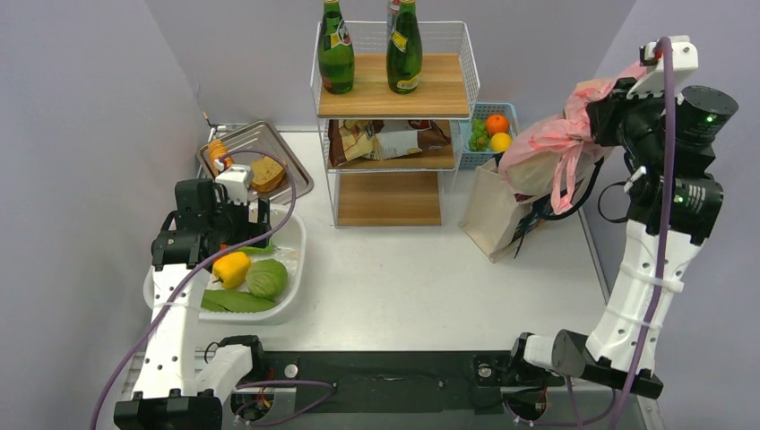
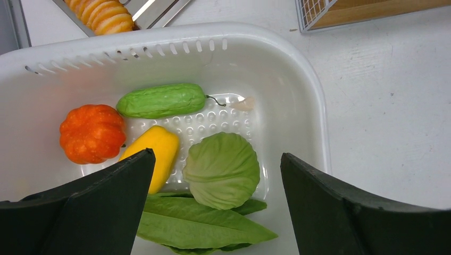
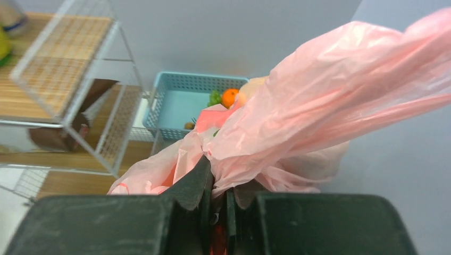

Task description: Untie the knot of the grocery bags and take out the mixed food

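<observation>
The right gripper (image 3: 215, 183) has its 2 fingers pinched shut on a fold of the pink grocery bag (image 1: 542, 152), holding it clear of the bench (image 1: 430, 278) above the beige tote (image 1: 488, 215). From the fingers the bag slants down toward the left arm's side, with its handles (image 1: 566, 184) trailing below (the knot itself cannot be picked out). The left gripper (image 2: 217, 180) hangs spread wide and empty over the white tub (image 2: 159, 37), well apart, so helping with the tie would likely mean a long reach.
</observation>
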Robot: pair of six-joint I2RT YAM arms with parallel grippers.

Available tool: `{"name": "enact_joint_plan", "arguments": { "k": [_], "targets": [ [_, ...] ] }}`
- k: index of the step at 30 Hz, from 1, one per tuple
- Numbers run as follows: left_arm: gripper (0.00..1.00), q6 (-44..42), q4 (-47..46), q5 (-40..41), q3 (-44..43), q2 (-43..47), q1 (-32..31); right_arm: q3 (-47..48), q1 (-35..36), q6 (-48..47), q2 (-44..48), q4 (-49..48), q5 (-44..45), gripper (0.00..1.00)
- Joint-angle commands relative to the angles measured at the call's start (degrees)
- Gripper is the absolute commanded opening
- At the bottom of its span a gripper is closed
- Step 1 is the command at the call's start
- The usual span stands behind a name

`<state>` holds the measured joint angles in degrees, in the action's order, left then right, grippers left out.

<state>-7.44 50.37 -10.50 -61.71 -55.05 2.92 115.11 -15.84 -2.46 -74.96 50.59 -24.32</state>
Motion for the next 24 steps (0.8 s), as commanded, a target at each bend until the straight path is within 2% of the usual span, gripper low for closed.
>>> {"name": "enact_joint_plan", "arguments": {
  "k": [1, 9, 13, 15, 17, 20, 24],
  "targets": [
    [0.87, 1.70, -1.06, -1.83, -4.05, -0.14, -0.36, 2.38, -0.06, 4.73, 7.08, -5.32, -7.24, 0.00],
    [0.88, 3.28, -0.89, -4.26, -6.25, 0.14, -0.43, -2.44, 0.45, 7.98, 16.08, -5.33, -15.91, 0.00],
    [0.88, 3.61, -1.43, -6.52, -5.84, 1.52, -0.46, -6.61, 0.46, 10.70, 19.39, -5.64, -25.62, 0.00],
    [0.88, 2.93, -1.04, -9.79, -5.77, 2.43, -0.46, -10.04, 0.76, 11.85, 20.31, -5.75, -33.95, 0.00],
    [0.88, 2.39, -0.83, -12.36, -5.59, 3.23, -0.48, -14.09, 1.94, 12.29, 21.05, -5.36, -38.68, 0.00],
    [0.88, 1.39, -0.73, -15.05, -5.40, 4.49, -0.54, -19.70, 9.33, 10.95, 22.89, -4.15, -39.03, 0.00],
    [0.88, -2.84, 0.79, -18.86, -4.93, 6.46, -0.49, -28.68, 23.02, 3.95, 23.10, 1.70, -30.15, 0.00]
  ]
}}
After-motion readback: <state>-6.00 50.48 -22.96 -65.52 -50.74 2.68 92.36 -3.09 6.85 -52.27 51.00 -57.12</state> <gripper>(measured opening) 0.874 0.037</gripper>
